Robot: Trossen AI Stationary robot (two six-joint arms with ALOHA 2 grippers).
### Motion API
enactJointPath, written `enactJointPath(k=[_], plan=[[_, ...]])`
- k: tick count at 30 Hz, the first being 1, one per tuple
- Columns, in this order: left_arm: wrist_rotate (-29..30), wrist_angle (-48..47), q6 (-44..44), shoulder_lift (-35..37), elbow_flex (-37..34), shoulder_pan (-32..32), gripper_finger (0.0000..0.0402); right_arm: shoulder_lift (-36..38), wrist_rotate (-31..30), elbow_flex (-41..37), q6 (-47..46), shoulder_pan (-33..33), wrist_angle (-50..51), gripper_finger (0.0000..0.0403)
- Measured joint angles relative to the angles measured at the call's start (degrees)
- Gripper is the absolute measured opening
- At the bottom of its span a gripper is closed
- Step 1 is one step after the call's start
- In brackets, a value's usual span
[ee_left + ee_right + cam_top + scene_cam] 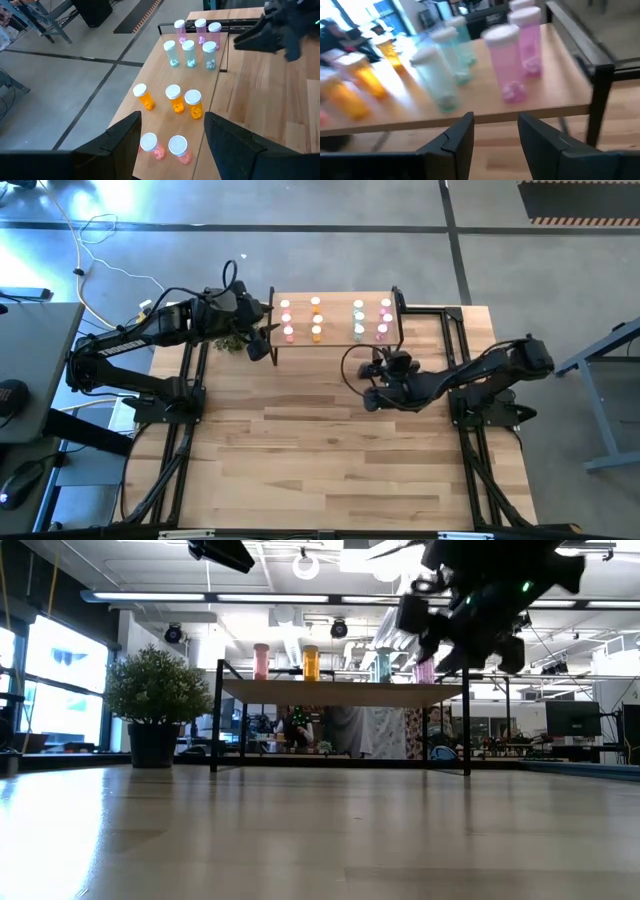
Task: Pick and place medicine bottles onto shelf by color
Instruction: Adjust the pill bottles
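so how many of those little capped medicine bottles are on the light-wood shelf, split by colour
pink plastic bottles with white caps: 3
pale green plastic bottles with white caps: 3
orange plastic bottles with white caps: 3
reddish plastic bottles with white caps: 3 in the high view; the left wrist view shows only 2
total: 12

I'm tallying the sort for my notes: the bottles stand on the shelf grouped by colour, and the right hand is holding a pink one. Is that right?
Not quite. The right hand holds nothing: the right wrist view shows its fingers open and empty, just short of the shelf. The medicine bottles do stand on the shelf grouped by colour, as the left wrist view shows.
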State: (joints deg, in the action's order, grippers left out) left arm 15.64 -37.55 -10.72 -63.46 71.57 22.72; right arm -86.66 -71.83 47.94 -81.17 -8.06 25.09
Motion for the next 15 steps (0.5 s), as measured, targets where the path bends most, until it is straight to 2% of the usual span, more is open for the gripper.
enactJointPath(k=[4, 6, 15], plan=[[0.0, 0.1, 0.0, 0.0, 0.0, 0.0, 0.0207, 4.3, 0.1, 0.0, 0.8, -2.4, -2.4, 0.0144], [0.0, 0.1, 0.0, 0.0, 0.0, 0.0, 0.0207, 6.5, 0.1, 0.0, 4.2, -3.0, -4.5, 0.0144], [0.0, -0.3, -0.2, 0.0, 0.0, 0.0, 0.0207, 18.5, 5.4, 0.0, 36.1, -0.6, -23.2, 0.0144]])
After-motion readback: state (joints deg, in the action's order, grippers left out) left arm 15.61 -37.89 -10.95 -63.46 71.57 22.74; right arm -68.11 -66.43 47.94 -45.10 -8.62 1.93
